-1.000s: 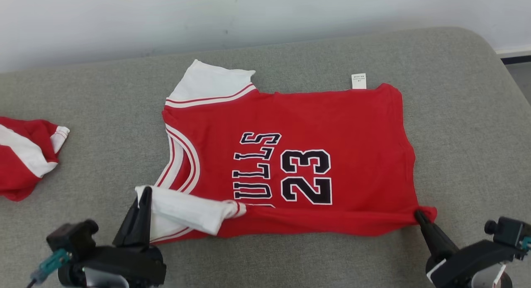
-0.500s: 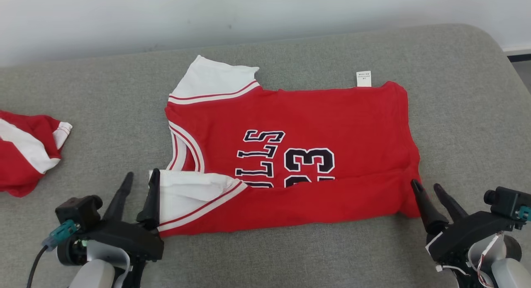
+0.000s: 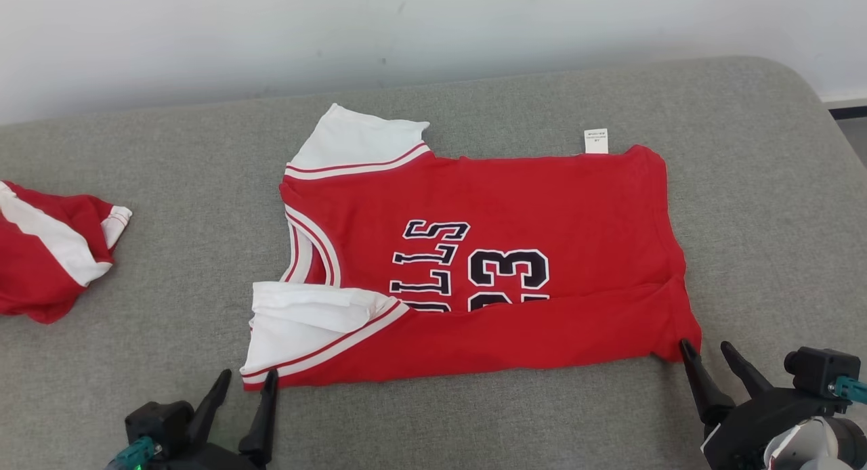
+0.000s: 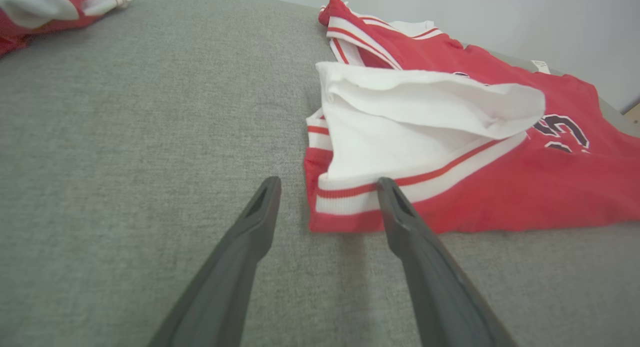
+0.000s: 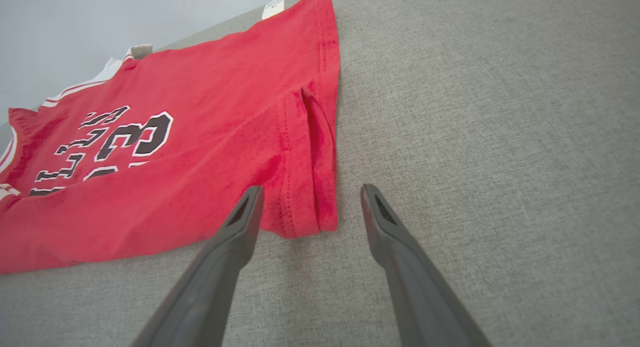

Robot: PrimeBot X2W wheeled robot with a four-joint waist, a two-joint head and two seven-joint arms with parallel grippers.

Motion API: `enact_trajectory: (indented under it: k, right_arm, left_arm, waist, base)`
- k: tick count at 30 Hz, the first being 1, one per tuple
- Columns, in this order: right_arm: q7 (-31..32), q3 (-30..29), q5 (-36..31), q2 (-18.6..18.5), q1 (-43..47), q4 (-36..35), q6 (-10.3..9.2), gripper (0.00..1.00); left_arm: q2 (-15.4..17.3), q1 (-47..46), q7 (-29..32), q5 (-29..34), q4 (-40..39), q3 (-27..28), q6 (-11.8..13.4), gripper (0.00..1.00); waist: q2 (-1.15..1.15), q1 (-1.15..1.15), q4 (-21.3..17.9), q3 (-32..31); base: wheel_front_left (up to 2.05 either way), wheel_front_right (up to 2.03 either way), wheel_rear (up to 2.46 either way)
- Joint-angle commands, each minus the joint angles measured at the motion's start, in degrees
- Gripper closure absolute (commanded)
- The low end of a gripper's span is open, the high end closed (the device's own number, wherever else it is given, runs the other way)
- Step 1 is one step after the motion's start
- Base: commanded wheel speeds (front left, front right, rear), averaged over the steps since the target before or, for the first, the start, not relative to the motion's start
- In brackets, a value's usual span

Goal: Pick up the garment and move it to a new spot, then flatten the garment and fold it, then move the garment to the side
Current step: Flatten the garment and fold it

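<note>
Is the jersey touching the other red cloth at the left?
Apart. The head view shows bare grey cushion between the jersey and the red cloth.

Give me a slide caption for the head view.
Left hand and right hand open beside the red jersey, its near edge folded over.

The jersey point(image 3: 488, 253) is red, with white sleeves trimmed in red and white stripes and black, white-edged lettering and the number 23. It lies flat in the middle of the grey cushion point(image 3: 169, 287), neck to the left, hem to the right. Its near long edge is folded over the front, covering part of the print. A small white tag point(image 3: 595, 141) sticks out at the far edge.
</note>
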Motion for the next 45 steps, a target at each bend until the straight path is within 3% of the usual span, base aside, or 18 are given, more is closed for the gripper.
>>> enact_trajectory:
  k: [1, 9, 10, 11, 12, 13, 15, 24, 32, 40, 45]
  right_arm:
    - [-0.48, 0.1, -0.34, -0.02, -0.89, 0.77, -0.14, 0.0]
    - [-1.47, 1.52, -1.13, 1.52, -5.58, 8.25, -0.14, 0.0]
    - [-1.46, 2.04, -0.94, 1.9, -6.13, 9.13, -0.14, 0.5]
    - [-1.6, 2.5, -0.48, 2.33, -6.71, 10.01, -0.14, 0.66]
    - [-1.77, 2.92, -0.12, 2.53, -7.12, 10.75, -0.14, 1.0]
    - [-1.77, 2.92, -0.12, 2.53, -7.12, 10.75, -0.14, 1.0]
    - [-2.53, 3.67, 0.45, 2.78, -7.86, 12.34, -0.14, 1.0]
    - [-5.87, 7.44, 5.3, 2.4, -6.18, 14.18, -0.14, 1.0]
    - [-5.75, 9.37, 8.91, 0.01, 1.44, 9.55, -0.14, 1.0]
    - [-3.72, 6.5, 8.43, -3.78, 9.55, 2.69, -0.14, 1.0]
    - [-1.67, 3.66, 7.32, -3.09, 12.46, -0.06, -0.14, 1.0]
  left_arm:
    - [0.12, 0.24, 0.09, 0.35, 0.5, -0.3, 0.26, 0.0]
    - [-1.04, -3.15, 0.21, 0.5, 3.69, -1.57, -0.08, 0.0]
    - [-1.11, -3.57, 0.18, 0.37, 4.24, -1.64, -0.22, 0.0]
    - [-1.26, -3.95, 0.17, 0.13, 4.81, -1.78, -0.4, 0.0]
    - [-1.32, -4.35, 0.18, 0.02, 5.41, -1.88, -0.41, 0.28]
    - [-1.32, -4.35, 0.18, 0.02, 5.41, -1.88, -0.41, 0.28]
    - [-1.49, -4.86, 0.15, -0.69, 6.68, -1.8, -0.61, 1.0]
    - [-0.94, -2.36, -0.31, -1.86, 8.92, -1.66, -1.26, 1.0]
    - [-1.73, 5.68, -0.4, -2.56, 4.51, -1.57, -0.71, 1.0]
    - [-3.04, 14.06, -0.42, -2.53, -1.93, -2.39, 1.1, 1.0]
    - [-4.19, 16.55, -0.16, -2.66, -4.57, -3.15, 2.46, 1.0]
  waist:
    - [0.0, 0.0, 0.06, 0.38]
    - [0.0, 0.0, 0.08, 2.31]
    - [0.0, 0.0, 0.13, 2.45]
    - [0.0, 0.0, 0.17, 2.54]
    - [0.0, 0.0, 0.22, 2.59]
    - [0.0, 0.0, 0.22, 2.59]
    - [0.0, 0.0, 0.42, 2.32]
    - [0.0, 0.0, 2.59, -2.92]
    - [0.0, 0.0, 4.67, -8.1]
    - [0.0, 0.0, 4.93, -9.46]
    - [0.0, 0.0, 4.61, -9.11]
  base:
    - [0.0, 0.0, 0.0]
    - [0.0, 0.0, 0.0]
    - [0.0, 0.0, 0.0]
    - [0.0, 0.0, 0.0]
    - [0.0, 0.0, 0.0]
    - [0.0, 0.0, 0.0]
    - [0.0, 0.0, 0.0]
    - [0.0, 0.0, 0.0]
    - [0.0, 0.0, 0.0]
    - [0.0, 0.0, 0.0]
    - [0.0, 0.0, 0.0]
